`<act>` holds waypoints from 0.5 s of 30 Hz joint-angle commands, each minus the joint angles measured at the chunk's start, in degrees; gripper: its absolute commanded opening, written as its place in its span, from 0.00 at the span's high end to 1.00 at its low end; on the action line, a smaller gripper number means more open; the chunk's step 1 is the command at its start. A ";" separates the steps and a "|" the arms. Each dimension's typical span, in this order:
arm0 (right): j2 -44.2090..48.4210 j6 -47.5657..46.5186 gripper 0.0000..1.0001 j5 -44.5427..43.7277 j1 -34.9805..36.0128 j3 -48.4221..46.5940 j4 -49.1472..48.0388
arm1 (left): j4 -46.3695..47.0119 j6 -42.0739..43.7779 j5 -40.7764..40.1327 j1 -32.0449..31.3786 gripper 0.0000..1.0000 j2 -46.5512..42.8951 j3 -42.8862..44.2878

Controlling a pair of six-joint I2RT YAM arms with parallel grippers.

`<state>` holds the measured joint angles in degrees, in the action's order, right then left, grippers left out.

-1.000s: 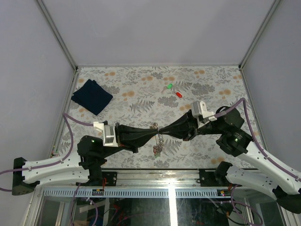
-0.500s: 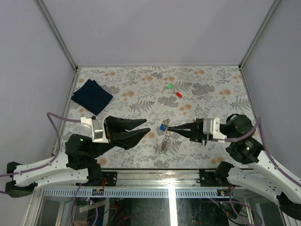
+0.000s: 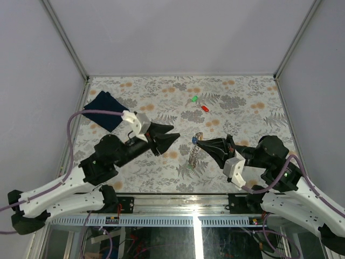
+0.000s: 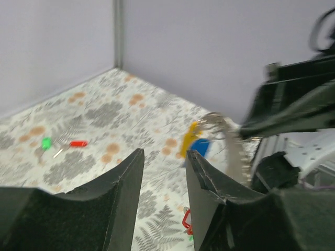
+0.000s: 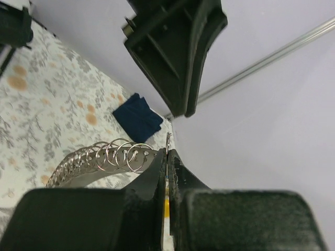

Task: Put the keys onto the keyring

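Note:
My right gripper (image 3: 198,141) is shut on the thin silvery keyring (image 5: 167,142), which I see edge-on between its closed fingers. A short chain of small rings (image 5: 104,156) hangs from it, also seen in the top view (image 3: 193,154). Yellow and blue key tags (image 4: 194,144) hang at the ring, and a red tag (image 4: 187,222) shows low by the chain's end. My left gripper (image 3: 168,138) is open and empty, just left of the ring, apart from it. A loose green key (image 3: 194,99) and a loose red key (image 3: 205,108) lie on the table further back.
A dark blue folded cloth (image 3: 105,110) lies at the back left of the patterned table (image 3: 161,91). Grey walls with metal posts close in the left, back and right sides. The near edge has a metal rail.
Both grippers met at the ring one second ago. My left gripper let go, opened and drew back, then swung toward the back of the table. My right gripper kept hold and turned its wrist.

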<state>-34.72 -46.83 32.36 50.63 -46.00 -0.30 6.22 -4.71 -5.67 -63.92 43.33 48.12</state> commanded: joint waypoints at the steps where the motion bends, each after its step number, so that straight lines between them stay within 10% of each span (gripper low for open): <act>1: 1.22 -9.57 1.00 -2.30 0.26 -0.85 -1.66 | -1.83 -7.02 13.82 11.24 0.62 2.75 1.73; 15: 3.69 0.04 1.00 -13.32 0.20 -4.32 15.17 | -1.79 -9.27 18.21 22.69 0.58 26.44 8.56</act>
<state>-32.97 -54.11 24.86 50.63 -46.06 11.07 4.23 -13.37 13.76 -43.40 60.77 51.75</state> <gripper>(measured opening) 0.010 0.418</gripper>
